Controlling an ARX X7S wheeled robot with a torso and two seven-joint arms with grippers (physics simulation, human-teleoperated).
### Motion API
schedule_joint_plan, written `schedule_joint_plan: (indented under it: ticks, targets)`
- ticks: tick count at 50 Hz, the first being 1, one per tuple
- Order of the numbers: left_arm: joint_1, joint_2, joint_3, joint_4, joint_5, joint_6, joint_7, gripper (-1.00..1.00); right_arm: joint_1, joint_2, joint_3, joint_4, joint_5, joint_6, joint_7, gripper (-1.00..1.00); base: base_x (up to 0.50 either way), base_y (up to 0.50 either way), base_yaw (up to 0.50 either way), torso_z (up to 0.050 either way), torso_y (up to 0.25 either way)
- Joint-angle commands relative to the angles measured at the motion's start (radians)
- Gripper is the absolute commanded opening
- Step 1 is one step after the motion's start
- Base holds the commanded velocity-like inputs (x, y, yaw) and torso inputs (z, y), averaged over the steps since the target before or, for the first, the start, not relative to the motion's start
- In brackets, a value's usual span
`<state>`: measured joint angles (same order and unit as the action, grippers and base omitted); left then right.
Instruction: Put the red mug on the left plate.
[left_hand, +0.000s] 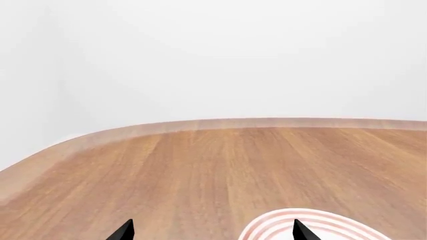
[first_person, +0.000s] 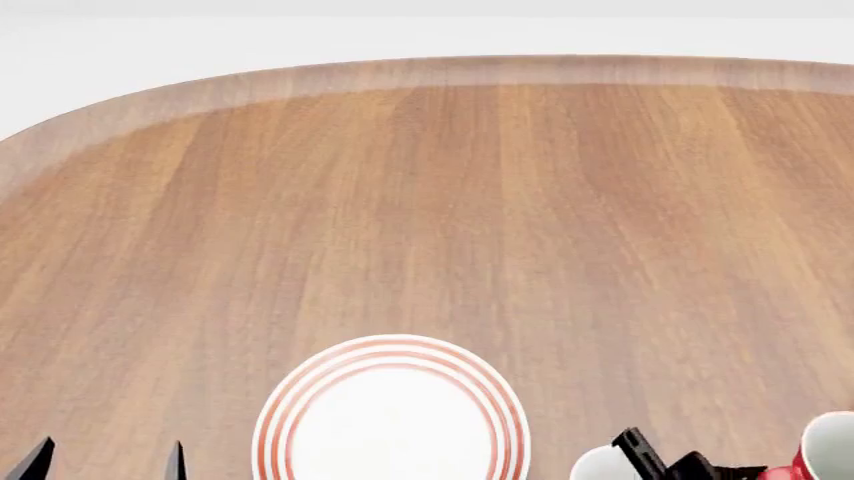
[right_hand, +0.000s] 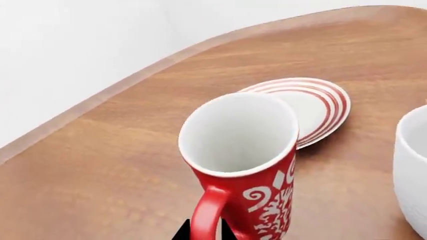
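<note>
The red mug (right_hand: 247, 165), with white scrollwork and a white inside, fills the right wrist view. My right gripper (right_hand: 205, 232) is shut on its red loop handle, one black fingertip on each side. In the head view only the mug's rim (first_person: 830, 445) shows, at the bottom right corner. The left plate (first_person: 387, 415), white with red rings, lies at the bottom centre of the head view. My left gripper (first_person: 104, 465) stands open and empty just left of it. In the left wrist view, one tip of that gripper (left_hand: 213, 232) overlaps the plate's rim (left_hand: 267, 225).
A ringed plate (right_hand: 320, 107) lies beyond the red mug in the right wrist view; I cannot tell which plate it is. A plain white mug (right_hand: 413, 165) stands close beside the red mug. The wooden table (first_person: 441, 220) stretches far ahead to a rounded edge.
</note>
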<state>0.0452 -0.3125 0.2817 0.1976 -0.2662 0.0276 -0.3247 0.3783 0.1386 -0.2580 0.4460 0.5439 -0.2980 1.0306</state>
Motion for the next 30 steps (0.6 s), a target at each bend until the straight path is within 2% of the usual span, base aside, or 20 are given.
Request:
schedule_joint_plan:
  ticks: [1,11,20,26,30]
  targets:
    - [0.0,-0.003,0.001,0.001,-0.003,0.002,-0.003,1.0,-0.031,0.042,-0.099,-0.187,-0.087,0.032,-0.022,-1.0,0.0,0.0,0.0,0.0,0.0]
    - [-0.002,-0.005,0.004,-0.002,-0.007,0.001,-0.004,1.0,-0.034,0.06,-0.176,-0.289,-0.119,0.066,-0.064,-1.0,0.0,0.0,0.0,0.0,0.0]
    - [-0.004,-0.007,0.005,-0.002,-0.011,0.001,-0.006,1.0,-0.021,0.074,-0.238,-0.32,-0.095,0.072,-0.171,-1.0,0.0,0.0,0.0,0.0,0.0]
    - [-0.001,-0.011,0.004,0.004,-0.015,0.0,-0.008,1.0,-0.017,0.079,-0.281,-0.298,-0.032,0.035,-0.325,-1.0,0.0,0.0,0.0,0.0,0.0]
    - [0.001,-0.013,0.004,0.008,-0.016,0.0,-0.01,1.0,-0.011,0.082,-0.298,-0.286,-0.007,0.04,-0.374,-1.0,0.0,0.0,0.0,0.0,0.0]
